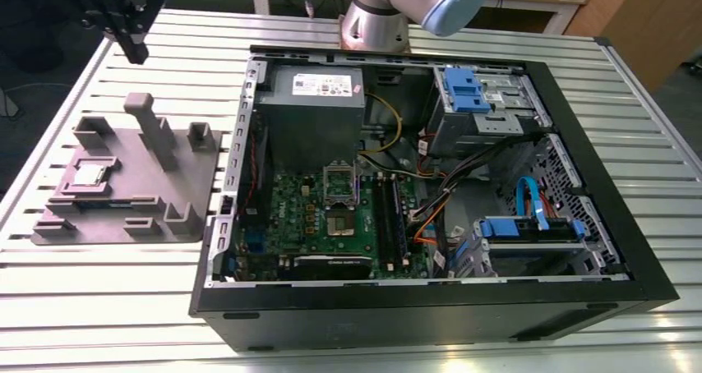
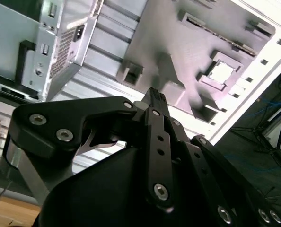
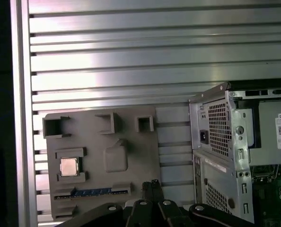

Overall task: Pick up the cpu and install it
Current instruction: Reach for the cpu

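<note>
One cpu (image 1: 90, 174) is seated in the grey block's (image 1: 164, 188) recess, near the desk's (image 1: 99, 307) edge, apart from the computer case (image 1: 439, 311). The gripper (image 1: 134, 57), pressed together and empty, is held well apart from it.

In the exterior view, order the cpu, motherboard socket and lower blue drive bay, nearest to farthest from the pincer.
1. cpu, on the grey fixture, nearest the pincer.
2. motherboard socket, middle of the case.
3. lower blue drive bay, exterior view's right.
</note>
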Available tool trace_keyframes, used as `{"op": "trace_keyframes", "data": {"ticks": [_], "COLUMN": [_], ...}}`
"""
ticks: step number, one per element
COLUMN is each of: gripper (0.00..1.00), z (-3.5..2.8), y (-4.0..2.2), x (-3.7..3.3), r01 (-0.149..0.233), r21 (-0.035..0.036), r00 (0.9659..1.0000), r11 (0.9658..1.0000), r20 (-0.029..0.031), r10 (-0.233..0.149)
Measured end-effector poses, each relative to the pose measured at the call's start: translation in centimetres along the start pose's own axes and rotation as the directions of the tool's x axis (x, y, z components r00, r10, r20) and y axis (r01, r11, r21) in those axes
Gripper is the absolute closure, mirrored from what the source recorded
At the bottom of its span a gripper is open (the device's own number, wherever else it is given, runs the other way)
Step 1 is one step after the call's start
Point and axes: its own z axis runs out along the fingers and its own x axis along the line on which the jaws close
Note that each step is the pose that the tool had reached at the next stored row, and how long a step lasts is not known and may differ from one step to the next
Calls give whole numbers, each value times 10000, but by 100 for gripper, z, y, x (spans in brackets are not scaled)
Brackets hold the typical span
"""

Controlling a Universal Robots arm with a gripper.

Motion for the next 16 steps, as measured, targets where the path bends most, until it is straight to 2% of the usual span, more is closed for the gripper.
{"op": "trace_keyframes", "data": {"ticks": [12,14,16], "gripper": [90,90,90], "z": [15,14,13], "y": [-31,-36,-38], "x": [544,608,636], "r01": [-1,-1,-1], "r21": [-1,0,0], "r00": [10000,10000,10000], "r11": [10000,10000,10000], "r20": [1,0,-1], "r10": [1,1,1]}}
